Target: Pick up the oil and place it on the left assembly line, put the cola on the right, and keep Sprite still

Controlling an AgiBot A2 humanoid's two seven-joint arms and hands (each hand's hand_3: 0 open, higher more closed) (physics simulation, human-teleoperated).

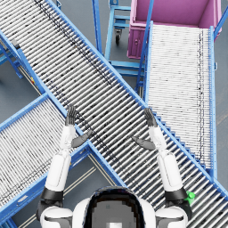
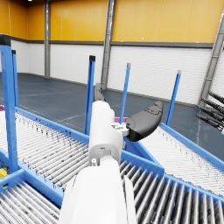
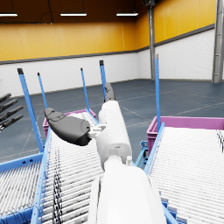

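Left hand (image 1: 71, 121) and right hand (image 1: 150, 121) hover over the middle conveyor (image 1: 102, 84), fingers spread, holding nothing. At that conveyor's near end a green thing (image 1: 190, 196) peeks out, too hidden to name.

**Surrounding Fixtures**

A magenta bin (image 1: 178, 11) stands at the far right. A light-blue wheeled frame (image 1: 121, 21) stands beside it on the grey floor (image 1: 18, 95). Blue posts (image 2: 90, 92) rise upright. The hall wall (image 2: 153, 26) is yellow above and white below. Strip lights (image 3: 72, 14) run overhead.
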